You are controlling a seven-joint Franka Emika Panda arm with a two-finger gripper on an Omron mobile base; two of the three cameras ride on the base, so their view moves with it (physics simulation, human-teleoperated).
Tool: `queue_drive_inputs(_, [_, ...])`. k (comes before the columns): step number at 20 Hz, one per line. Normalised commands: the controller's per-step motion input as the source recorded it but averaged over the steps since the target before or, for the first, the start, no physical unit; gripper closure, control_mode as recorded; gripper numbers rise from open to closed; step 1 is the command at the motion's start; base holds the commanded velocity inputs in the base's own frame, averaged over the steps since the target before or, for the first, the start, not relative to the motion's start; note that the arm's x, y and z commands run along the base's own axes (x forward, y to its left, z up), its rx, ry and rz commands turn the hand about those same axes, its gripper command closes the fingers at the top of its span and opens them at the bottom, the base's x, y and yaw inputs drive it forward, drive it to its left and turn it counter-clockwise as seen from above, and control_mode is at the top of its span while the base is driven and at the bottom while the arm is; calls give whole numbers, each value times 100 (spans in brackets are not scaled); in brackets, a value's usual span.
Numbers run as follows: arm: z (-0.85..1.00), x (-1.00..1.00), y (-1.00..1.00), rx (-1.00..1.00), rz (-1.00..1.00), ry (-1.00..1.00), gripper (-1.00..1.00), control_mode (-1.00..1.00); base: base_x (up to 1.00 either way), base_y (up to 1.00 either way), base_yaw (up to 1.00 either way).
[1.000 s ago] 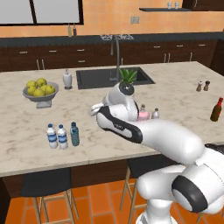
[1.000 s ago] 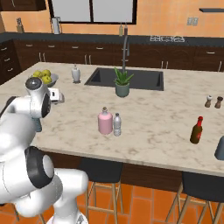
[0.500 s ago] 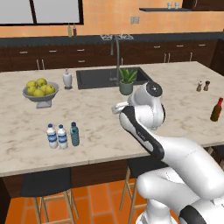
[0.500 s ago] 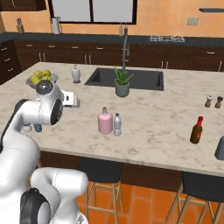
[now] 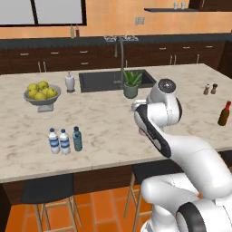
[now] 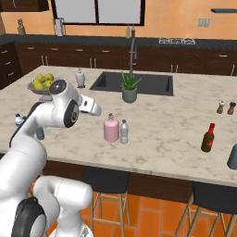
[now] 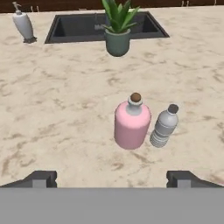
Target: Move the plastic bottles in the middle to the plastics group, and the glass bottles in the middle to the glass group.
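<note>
The claw is standing with its two dark fingertips spread wide apart, gripping nothing and touching nothing, hanging above the marble bench. Just ahead of it in the hand view, the pink glass bottle is standing upright, with the clear greyish plastic bottle right beside it, leaning slightly in that view. Bare bench is lying all around this pair. Farther on, a potted plant is sitting at the front rim of the sink, and a soap dispenser is standing off to the sink's side.

In the left base view, the two blue-labelled water bottles are standing near the bench's front edge with the dark blue-teal bottle just beside them, a fruit bowl behind. The dark red-necked bottle is standing well apart at the far right, near the salt and pepper shakers.
</note>
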Motion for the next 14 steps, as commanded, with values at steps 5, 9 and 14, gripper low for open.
queue_drive_inputs(5, [7, 0, -72, 8, -10, 25, -100, -100, 0, 0, 0])
queue_drive_inputs(9, [-6, 18, -49, 11, 0, 4, -100, -100, 0, 0, 0])
queue_drive_inputs(14, [-27, 32, 0, 1, 0, 0, -100, -100, 0, 0, 0])
